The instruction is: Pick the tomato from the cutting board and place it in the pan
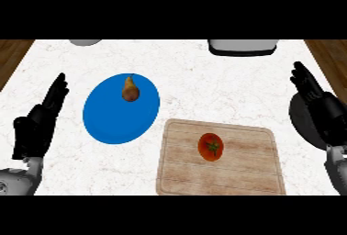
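Pan (pixel 296 121) at the right edge is mostly hidden: only a dark curved sliver shows behind the right hand (pixel 324 110), whose fingers are straight, slightly apart and hold nothing. A grey object (pixel 85 42) at upper left and a white object (pixel 243 47) at upper right are cut off by the top edge and hard to identify. The tomato (pixel 210 147) sits on the cutting board (pixel 251 174), lower centre. The left hand (pixel 34 133) rests at the left edge — fingers straight, empty — near a blue plate (pixel 112 124) carrying a pear (pixel 131 89).
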{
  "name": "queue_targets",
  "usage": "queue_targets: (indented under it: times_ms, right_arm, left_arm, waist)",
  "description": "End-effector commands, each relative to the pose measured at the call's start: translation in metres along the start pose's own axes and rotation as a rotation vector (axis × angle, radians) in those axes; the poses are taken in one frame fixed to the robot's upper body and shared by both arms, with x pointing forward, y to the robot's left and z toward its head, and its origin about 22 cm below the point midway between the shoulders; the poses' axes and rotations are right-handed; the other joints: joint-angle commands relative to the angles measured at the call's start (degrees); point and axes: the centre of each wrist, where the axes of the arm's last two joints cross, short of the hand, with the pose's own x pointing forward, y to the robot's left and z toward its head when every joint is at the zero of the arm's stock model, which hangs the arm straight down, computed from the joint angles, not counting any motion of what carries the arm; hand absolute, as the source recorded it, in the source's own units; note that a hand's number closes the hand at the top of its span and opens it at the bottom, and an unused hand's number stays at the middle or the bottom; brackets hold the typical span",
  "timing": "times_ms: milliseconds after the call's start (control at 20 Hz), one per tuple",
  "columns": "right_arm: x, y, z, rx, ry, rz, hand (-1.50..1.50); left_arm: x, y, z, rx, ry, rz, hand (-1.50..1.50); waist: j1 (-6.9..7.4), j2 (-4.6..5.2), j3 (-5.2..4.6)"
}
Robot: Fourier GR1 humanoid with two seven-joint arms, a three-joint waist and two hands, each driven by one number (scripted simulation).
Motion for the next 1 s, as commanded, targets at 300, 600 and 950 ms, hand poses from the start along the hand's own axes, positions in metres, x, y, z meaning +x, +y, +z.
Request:
queue_targets:
  times_ms: [300,600,950]
  right_arm:
    - [0.025,-0.002,-0.048,0.219,-0.036,0.535,-1.5]
    - [-0.079,0.092,-0.023,0.093,-0.104,0.197,-1.5]
    - [-0.061,0.087,-0.031,0.344,-0.018,0.453,-1.5]
  left_arm:
    - [0.007,-0.03,-0.003,-0.233,-0.024,0.06,0.0]
    - [0.013,-0.034,-0.007,-0.283,0.005,0.103,0.0]
    - [-0.01,-0.033,0.005,-0.282,0.004,0.098,0.0]
  waist:
    - [3.22,2.2,-1.28]
    - [1.49,1.76,0.15]
    - [1.01,1.38,-0.02]
